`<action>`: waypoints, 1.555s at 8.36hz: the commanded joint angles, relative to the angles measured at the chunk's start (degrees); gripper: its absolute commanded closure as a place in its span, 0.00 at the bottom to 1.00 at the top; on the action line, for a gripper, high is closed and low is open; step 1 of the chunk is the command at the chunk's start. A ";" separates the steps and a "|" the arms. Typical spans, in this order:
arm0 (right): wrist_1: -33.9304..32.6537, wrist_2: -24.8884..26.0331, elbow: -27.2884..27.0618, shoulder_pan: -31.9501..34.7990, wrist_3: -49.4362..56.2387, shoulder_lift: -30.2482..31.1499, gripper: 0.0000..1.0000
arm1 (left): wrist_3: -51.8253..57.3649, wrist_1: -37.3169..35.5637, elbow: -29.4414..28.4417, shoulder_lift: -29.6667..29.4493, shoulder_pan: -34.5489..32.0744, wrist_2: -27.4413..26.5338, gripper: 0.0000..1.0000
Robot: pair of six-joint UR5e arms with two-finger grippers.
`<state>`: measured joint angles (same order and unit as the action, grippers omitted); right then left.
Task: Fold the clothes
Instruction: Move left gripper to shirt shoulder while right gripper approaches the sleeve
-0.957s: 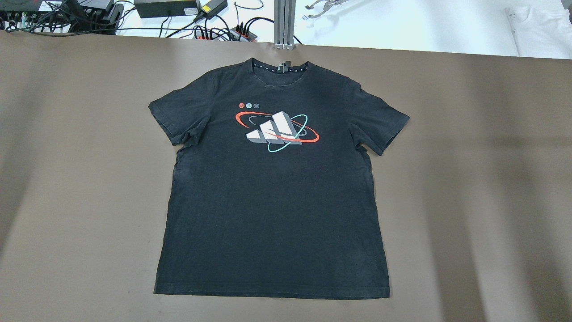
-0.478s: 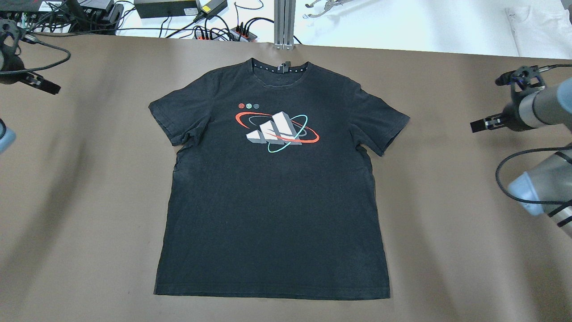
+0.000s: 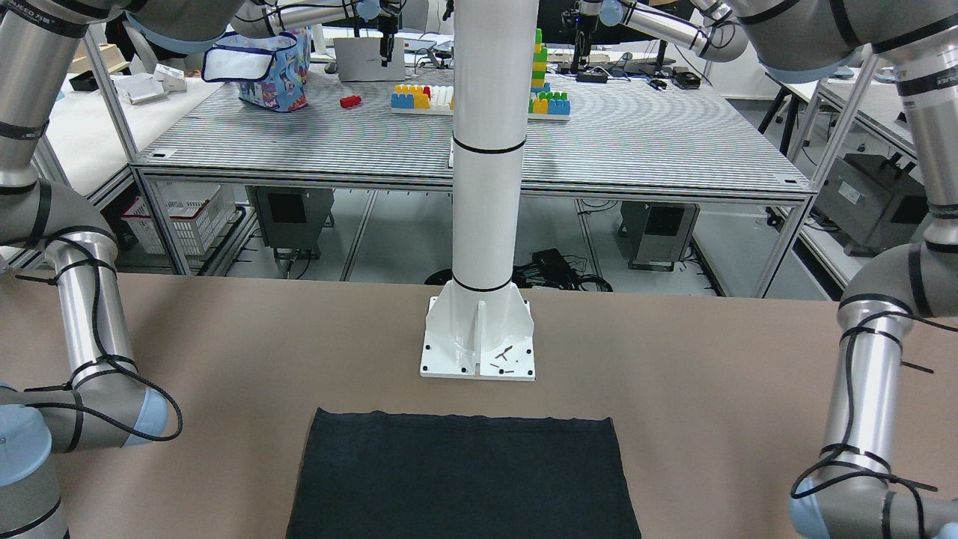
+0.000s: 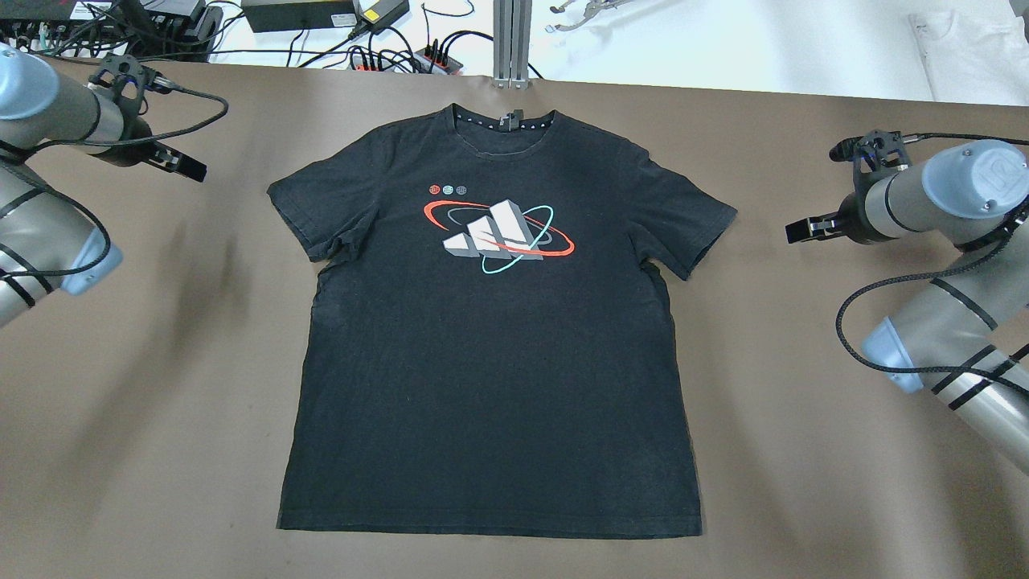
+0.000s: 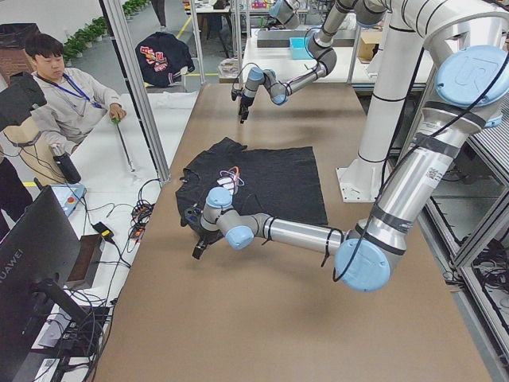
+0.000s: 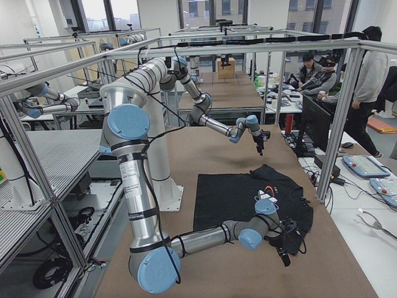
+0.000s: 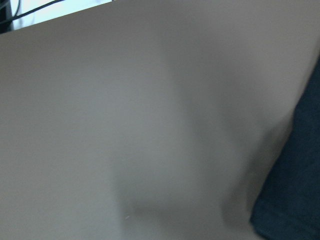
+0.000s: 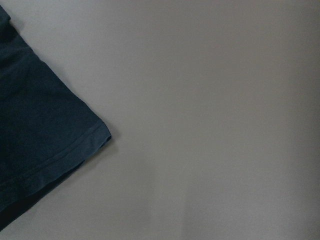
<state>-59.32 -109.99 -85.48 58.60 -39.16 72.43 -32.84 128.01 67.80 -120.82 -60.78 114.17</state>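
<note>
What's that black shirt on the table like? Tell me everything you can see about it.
The black T-shirt is short-sleeved, soft and matte, cotton-like. It lies flat, front up, on the brown table, sleeves spread, collar away from the robot, hem nearest it. A white three-bar logo ringed in red and teal marks the chest. Only the table touches it; the left pincer and right pincer hang clear at either side.
</note>
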 commanded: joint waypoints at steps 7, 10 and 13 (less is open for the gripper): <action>0.17 4.17 0.05 -2.79 -0.39 -0.18 0.06 | -4.08 0.39 -9.26 -8.38 4.00 -0.18 0.25; 0.17 4.17 0.05 -2.79 -0.39 -0.18 0.06 | -4.08 0.66 -9.35 -8.29 5.15 -0.53 0.29; 0.17 4.17 0.05 -2.88 -0.39 -0.18 0.06 | -4.08 2.06 -9.44 -7.41 5.15 -0.53 0.42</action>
<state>-59.15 -105.82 -85.43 55.76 -39.55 72.25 -36.91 129.26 58.42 -128.69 -55.68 113.66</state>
